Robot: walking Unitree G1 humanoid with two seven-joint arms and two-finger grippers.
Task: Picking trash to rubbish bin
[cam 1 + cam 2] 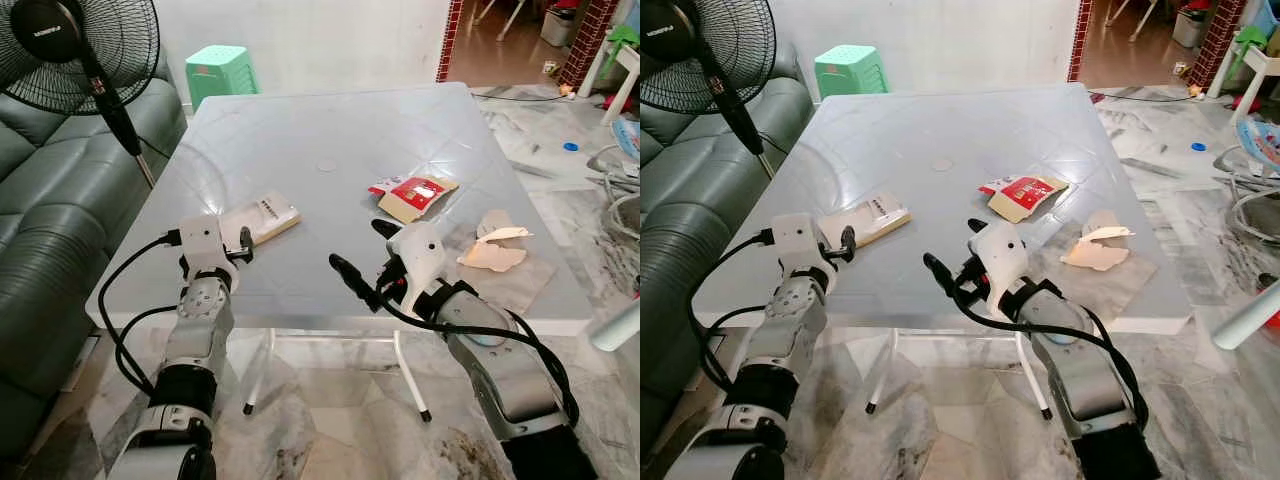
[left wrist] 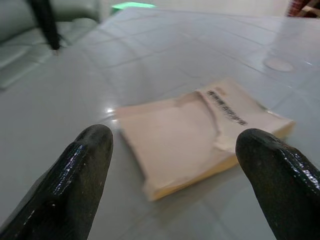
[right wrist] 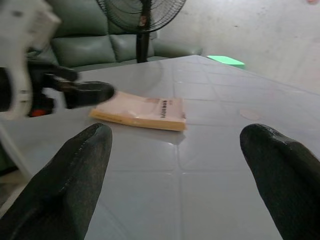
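Three pieces of trash lie on the pale grey table. A flat beige cardboard packet rests near the front left. A red and tan wrapper lies in the middle, and a crumpled beige paper sits at the right. My left gripper is open just short of the beige packet, low over the table's front edge. My right gripper is open wide over the front middle, nothing between its fingers, a short way in front of the red wrapper.
A black standing fan and a dark green sofa stand at the left. A green plastic stool is behind the table. Cables and clutter lie on the marble floor at the right.
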